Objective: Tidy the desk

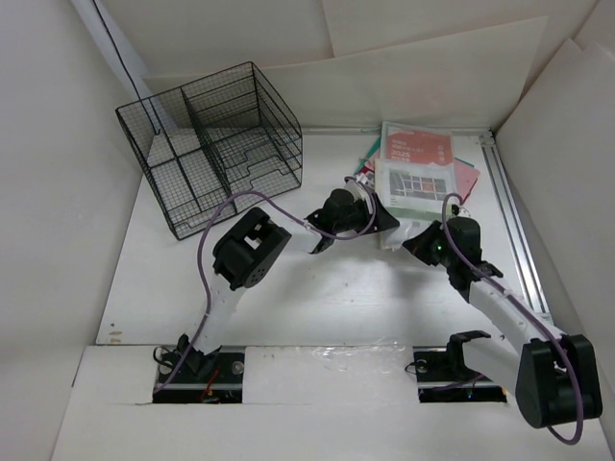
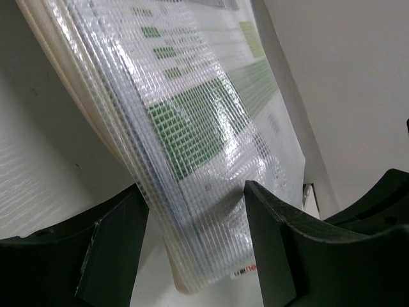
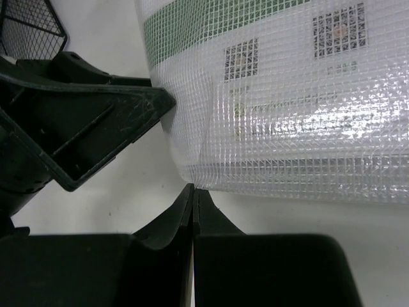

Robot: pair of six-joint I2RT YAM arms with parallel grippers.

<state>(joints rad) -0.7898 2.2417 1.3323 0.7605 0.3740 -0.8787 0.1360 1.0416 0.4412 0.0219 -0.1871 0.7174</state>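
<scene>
A clear mesh pouch (image 1: 415, 187) with green-printed papers lies at the back right of the white desk (image 1: 317, 298). My left gripper (image 1: 384, 226) is open at the pouch's near left corner. In the left wrist view (image 2: 195, 187) the pouch corner (image 2: 192, 115) stands between the two fingers (image 2: 275, 236). My right gripper (image 1: 420, 245) is shut. In the right wrist view its closed tips (image 3: 193, 190) touch the pouch's near edge (image 3: 287, 115). I cannot tell whether they pinch it. The left gripper's body (image 3: 96, 115) shows just to the left.
A black wire mesh organizer (image 1: 216, 144) with compartments stands at the back left. A red-and-white booklet (image 1: 415, 144) and a pink folder (image 1: 466, 178) lie under or beside the pouch. A metal rail (image 1: 514, 221) runs along the desk's right edge. White boards surround the desk.
</scene>
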